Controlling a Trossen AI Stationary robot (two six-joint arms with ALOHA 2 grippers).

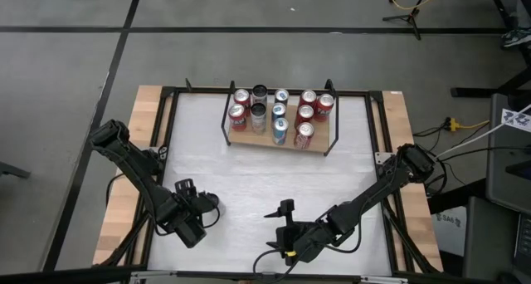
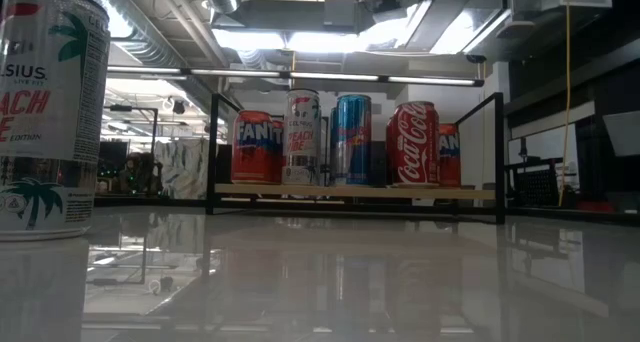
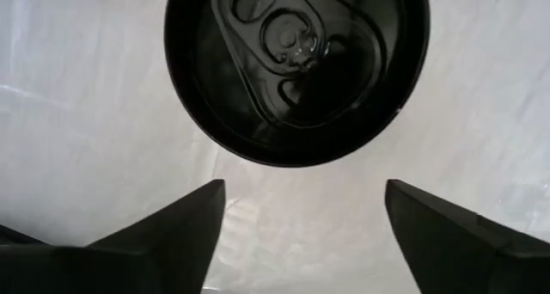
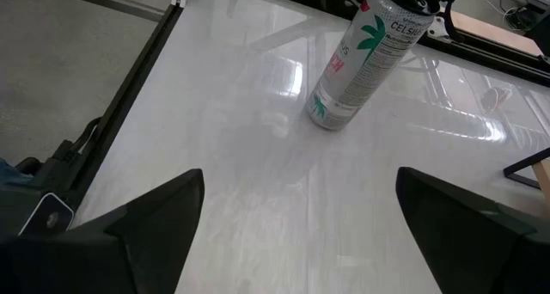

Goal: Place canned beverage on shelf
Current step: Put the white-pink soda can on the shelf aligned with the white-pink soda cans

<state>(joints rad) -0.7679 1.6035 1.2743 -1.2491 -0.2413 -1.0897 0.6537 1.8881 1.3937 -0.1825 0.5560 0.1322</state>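
A white Celsius can (image 2: 50, 112) stands upright on its base on the white tabletop at the near left; it also shows in the right wrist view (image 4: 359, 60). Its black top (image 3: 296, 66) shows in the left wrist view. My left gripper (image 3: 301, 212) hangs open above the can, pointing down, its fingers clear of the can's top; in the high view (image 1: 202, 209) it hides the can. My right gripper (image 1: 286, 228) is open and empty near the table's front edge. The wooden shelf (image 1: 259, 139) stands at the far middle and bears several cans (image 2: 335, 140).
The shelf's black rod brackets (image 2: 212, 152) rise at both ends. A black frame (image 1: 166, 126) and wooden strips (image 1: 141, 126) line the table's sides. Bare white tabletop (image 1: 274, 176) lies between the shelf and the grippers.
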